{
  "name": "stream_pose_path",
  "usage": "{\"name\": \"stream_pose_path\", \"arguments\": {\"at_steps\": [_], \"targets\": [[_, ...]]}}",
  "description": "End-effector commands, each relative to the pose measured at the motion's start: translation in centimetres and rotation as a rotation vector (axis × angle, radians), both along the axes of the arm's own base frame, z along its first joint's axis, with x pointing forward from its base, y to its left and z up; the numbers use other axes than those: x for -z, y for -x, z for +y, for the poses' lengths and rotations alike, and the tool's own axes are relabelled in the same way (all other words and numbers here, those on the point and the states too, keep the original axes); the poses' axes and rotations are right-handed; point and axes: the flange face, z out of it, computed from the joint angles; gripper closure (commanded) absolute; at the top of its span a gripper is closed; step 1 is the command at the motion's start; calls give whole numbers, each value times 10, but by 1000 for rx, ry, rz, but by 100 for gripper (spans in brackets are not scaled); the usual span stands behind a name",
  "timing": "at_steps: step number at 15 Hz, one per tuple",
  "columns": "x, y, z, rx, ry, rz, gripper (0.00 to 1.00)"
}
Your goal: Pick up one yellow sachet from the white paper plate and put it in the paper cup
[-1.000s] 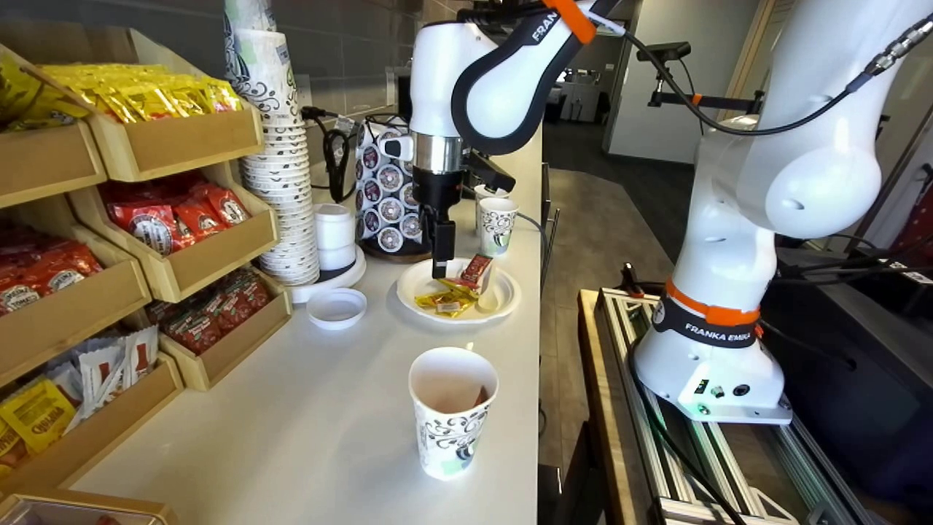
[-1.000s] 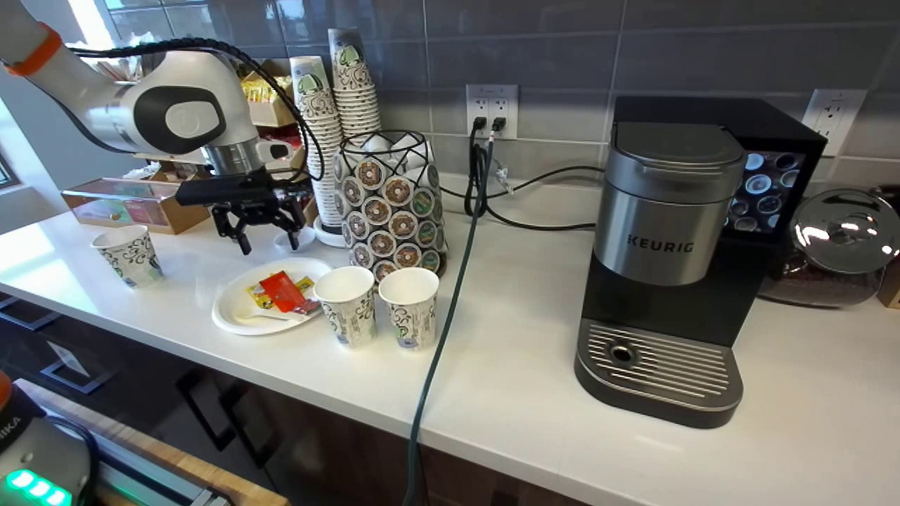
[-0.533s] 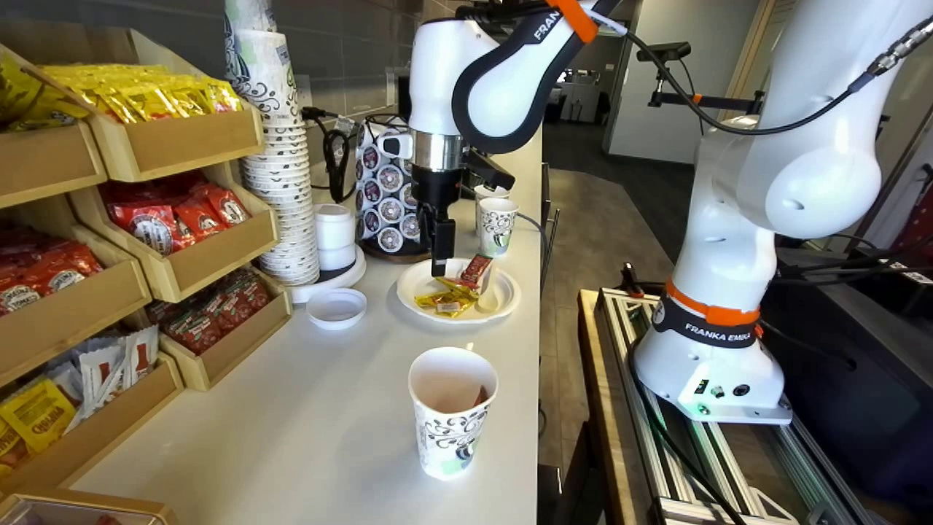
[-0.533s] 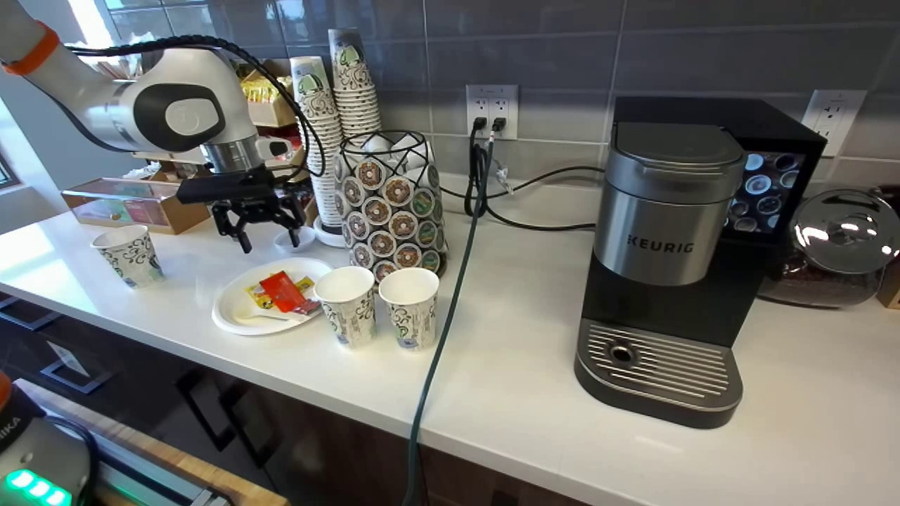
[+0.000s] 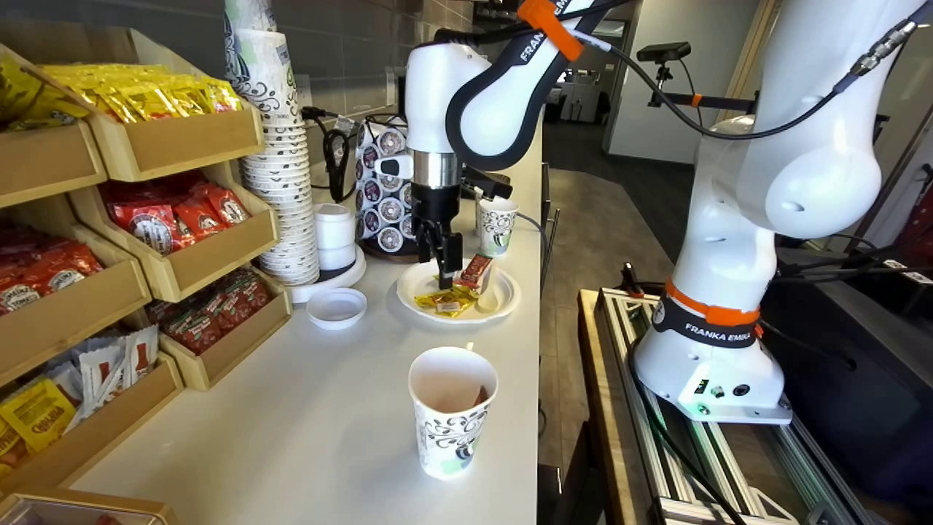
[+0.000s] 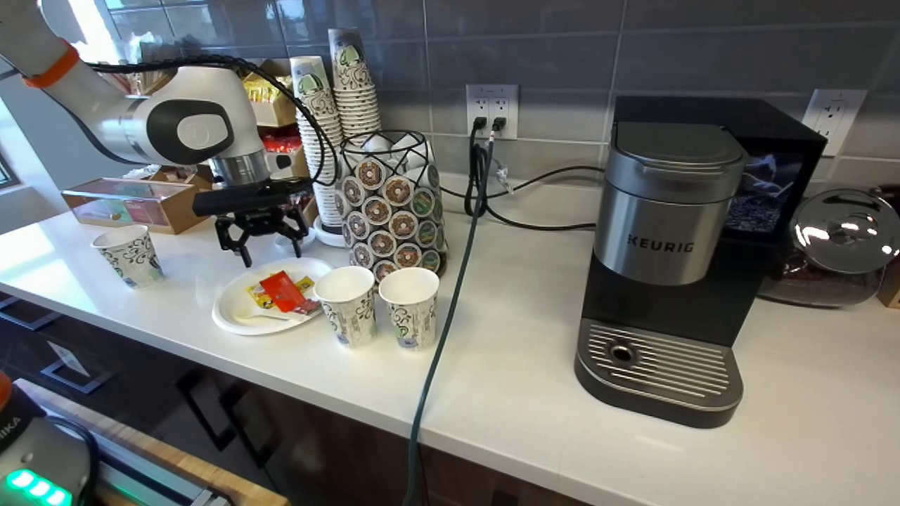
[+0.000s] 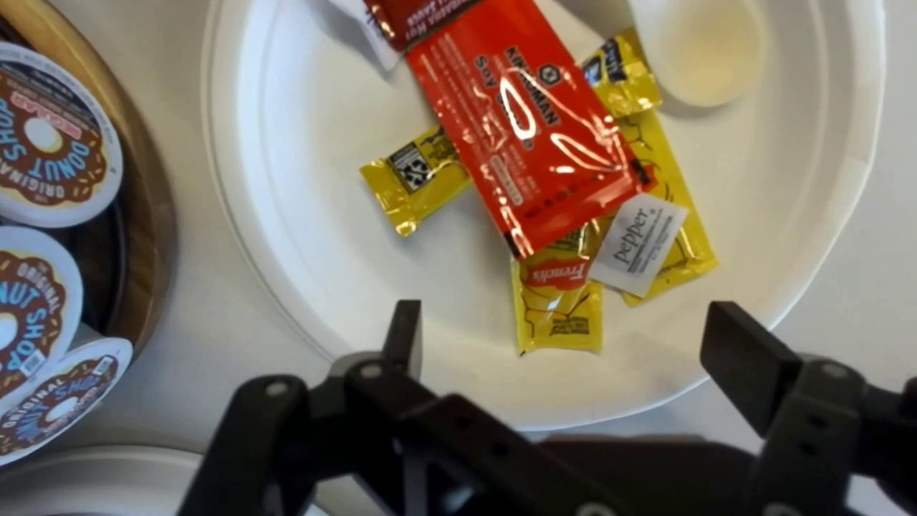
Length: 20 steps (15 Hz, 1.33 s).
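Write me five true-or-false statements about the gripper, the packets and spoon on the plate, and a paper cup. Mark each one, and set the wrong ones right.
1. The gripper is open and holds nothing. True.
2. The yellow sachets lie on top of the red soy sauce packet. False: the red soy sauce packet lies over parts of the yellow sachets.
3. The white pepper packet partly covers one of the yellow sachets. True.
4. The spoon lies on the white paper plate. True.
5. The paper cup in the foreground of an exterior view lies on its side. False: that paper cup stands upright, with a reddish-brown item showing inside.
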Motion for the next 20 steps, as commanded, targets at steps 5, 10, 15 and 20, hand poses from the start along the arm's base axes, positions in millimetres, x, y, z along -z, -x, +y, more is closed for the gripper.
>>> {"name": "stream_pose_path", "arguments": {"at_steps": [5,10,15,20], "targets": [[28,-16,-4,-58,-48,-6,4],[37,-20,-9,-52,-72,18,23],[44,-21,-10,-62,-84,37,40],[45,-23,-9,-79,-87,44,78]]}}
